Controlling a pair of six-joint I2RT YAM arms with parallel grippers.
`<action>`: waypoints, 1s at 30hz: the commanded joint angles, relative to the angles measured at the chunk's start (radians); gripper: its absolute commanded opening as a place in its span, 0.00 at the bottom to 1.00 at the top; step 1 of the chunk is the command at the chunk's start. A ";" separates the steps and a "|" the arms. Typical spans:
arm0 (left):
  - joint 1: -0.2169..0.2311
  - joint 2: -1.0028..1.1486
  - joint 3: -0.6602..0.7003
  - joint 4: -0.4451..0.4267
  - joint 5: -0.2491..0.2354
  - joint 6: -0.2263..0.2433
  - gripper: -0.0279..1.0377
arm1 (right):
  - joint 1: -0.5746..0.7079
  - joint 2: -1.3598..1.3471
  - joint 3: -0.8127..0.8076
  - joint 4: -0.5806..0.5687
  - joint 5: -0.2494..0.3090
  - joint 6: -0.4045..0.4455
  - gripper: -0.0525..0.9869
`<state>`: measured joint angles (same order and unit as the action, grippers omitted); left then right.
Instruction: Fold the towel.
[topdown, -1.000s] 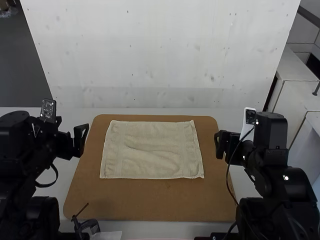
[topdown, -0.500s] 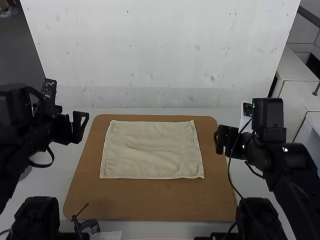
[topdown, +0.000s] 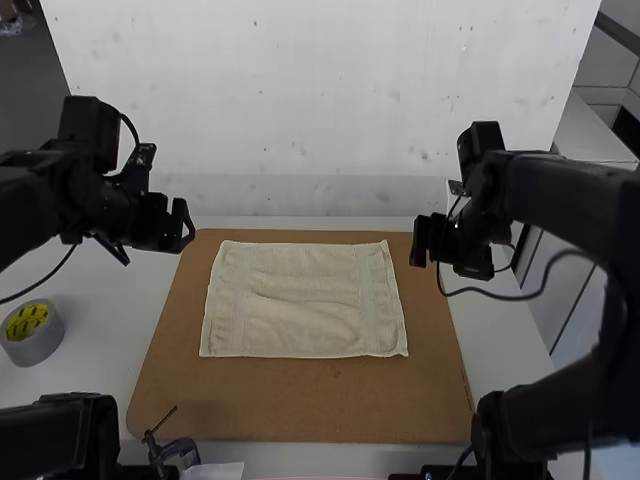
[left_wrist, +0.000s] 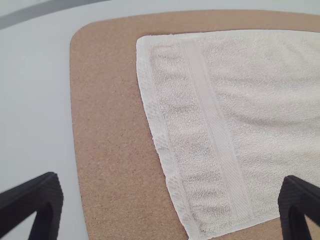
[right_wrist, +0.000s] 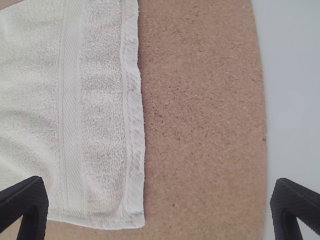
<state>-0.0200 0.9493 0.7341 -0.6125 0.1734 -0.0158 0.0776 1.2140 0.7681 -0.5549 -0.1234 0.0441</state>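
Note:
The cream towel (topdown: 305, 300) lies spread flat with slight wrinkles on the brown board, and no gripper touches it. My left gripper (topdown: 184, 226) is above the board's far left corner, left of the towel. My right gripper (topdown: 418, 242) hovers near the far right corner, right of the towel. In the left wrist view the left gripper (left_wrist: 170, 202) has its black fingers wide apart, with the towel (left_wrist: 200, 130) below. The right wrist view has the right gripper (right_wrist: 160, 202) open too, with the towel's edge (right_wrist: 132, 150) beneath.
The brown board (topdown: 300, 405) rests on a white table (topdown: 110, 330). A roll of tape (topdown: 32, 332) is on the table at the left. A small black clamp (topdown: 175, 452) sits by the board's near left edge. A pale wall (topdown: 320, 110) stands behind the table.
Both arms have risen and extended forward over the table. The left gripper has shifted toward the far side and slightly right; the right gripper has shifted forward and left. The towel has not moved.

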 joint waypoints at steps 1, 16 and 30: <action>-0.005 0.108 0.059 0.002 -0.029 -0.016 0.92 | 0.048 0.151 0.099 0.003 -0.002 -0.001 0.98; -0.012 0.301 0.100 0.049 -0.048 -0.019 0.91 | 0.160 0.760 0.507 0.036 0.079 -0.009 0.98; -0.017 0.313 0.100 0.049 -0.046 -0.010 0.91 | 0.212 1.069 0.801 -0.022 0.156 0.056 0.98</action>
<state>-0.0284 1.2575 0.7982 -0.5713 0.1303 -0.0238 0.2855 2.2490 1.5261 -0.5842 -0.0101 0.0708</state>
